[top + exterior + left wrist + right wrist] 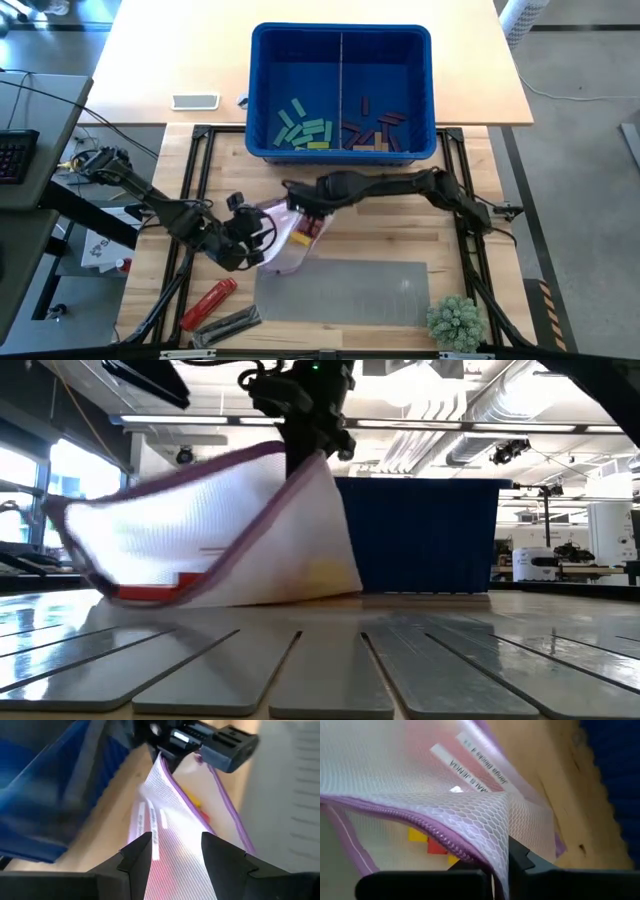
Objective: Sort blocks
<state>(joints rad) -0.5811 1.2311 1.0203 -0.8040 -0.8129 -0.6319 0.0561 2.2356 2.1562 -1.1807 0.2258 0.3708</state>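
A white mesh bag (288, 238) with a purple zipper edge stands tent-like at the table's middle, with my right gripper on it. Yellow and red blocks (427, 840) show through its mesh. My right gripper (305, 448) is shut on the bag's top, reaching from the right. My left gripper (175, 855) has come in from the left, and the gap between its fingers is empty. Behind, a blue bin (340, 40) holds teal, green and yellow blocks (303, 130) in its left half. Its right half holds reddish-brown blocks (375, 132). My left gripper is part open in the air above the bag's left end, coming slanting down from the table's left. That end (62, 515) hangs clear of the table. My right gripper pinches a fold of mesh right beside the purple zipper edge (495, 832) between its two fingers, from above, pointing down. The bag hangs below it with its upper edge drawn taut. Its lower edge (290, 596) rests on the table.
A grey slatted mat (345, 292) lies in front of the bag. A red cylindrical tool (208, 303) and a dark flat tool (228, 325) lie at the near left. A small green plant (455, 322) stands at the near right.
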